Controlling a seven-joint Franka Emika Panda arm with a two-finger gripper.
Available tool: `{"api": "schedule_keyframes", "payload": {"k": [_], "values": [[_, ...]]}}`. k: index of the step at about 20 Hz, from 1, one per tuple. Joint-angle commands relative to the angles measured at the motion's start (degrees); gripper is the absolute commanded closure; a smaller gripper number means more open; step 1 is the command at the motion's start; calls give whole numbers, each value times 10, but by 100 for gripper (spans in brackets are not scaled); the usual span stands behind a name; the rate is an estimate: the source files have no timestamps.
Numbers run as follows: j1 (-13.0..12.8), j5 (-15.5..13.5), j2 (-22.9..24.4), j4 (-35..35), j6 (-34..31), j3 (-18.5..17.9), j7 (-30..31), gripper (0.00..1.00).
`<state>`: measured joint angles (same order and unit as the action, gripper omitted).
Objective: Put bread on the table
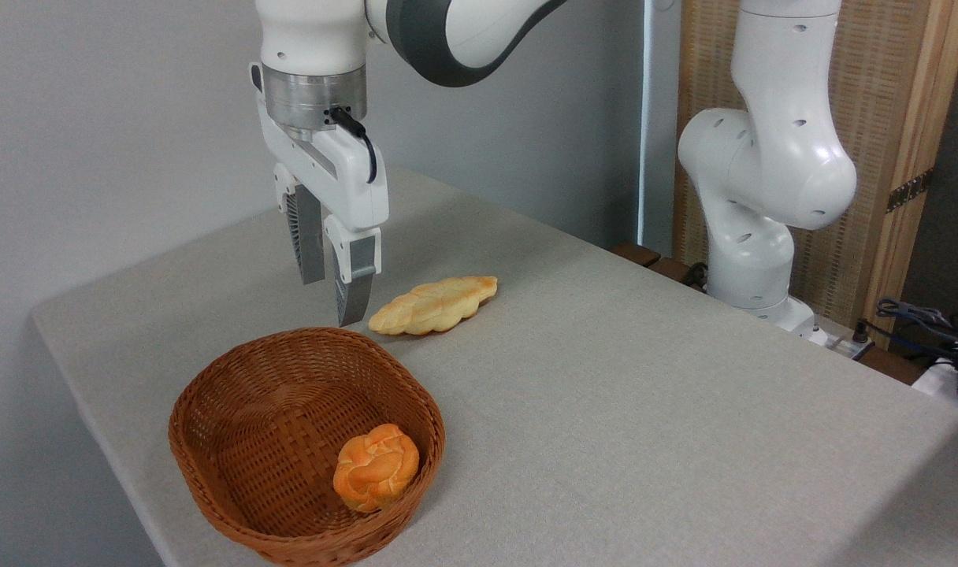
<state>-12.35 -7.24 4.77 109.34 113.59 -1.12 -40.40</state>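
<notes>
The bread (375, 466), a small round knotted bun in glossy orange, lies inside the brown wicker basket (211, 394), against its front right wall. My gripper (333, 303) hangs above the basket's far rim, fingers pointing down. Its fingers (354, 287) stand wide apart with nothing between them. The bun is well below and in front of the fingertips. The grey-beige speckled table (644, 409) carries the basket near its front left corner.
A longer, paler braided loaf (433, 305) lies on the table just right of the gripper, behind the basket. The arm's white base (755, 260) stands at the table's far right edge. Cables (928, 323) lie at the far right.
</notes>
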Motion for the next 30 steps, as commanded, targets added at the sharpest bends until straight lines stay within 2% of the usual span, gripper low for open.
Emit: {"api": "schedule_keyframes", "payload": {"k": [1,3,9,14,16,18,19,30], "values": [[-3,-12,-7,0,-1,-1,-13,0],[-3,-23,-7,-1,6,-5,-17,0],[-1,-25,-6,-29,-3,-7,-27,0],[-5,-18,-6,-30,-43,1,-18,0],[-7,-15,-6,-30,-52,15,-20,0],[-7,13,-6,-32,-53,18,-21,0],[-7,18,-6,-31,-54,18,-21,0],[-6,14,-3,-35,-54,13,-15,0]]}}
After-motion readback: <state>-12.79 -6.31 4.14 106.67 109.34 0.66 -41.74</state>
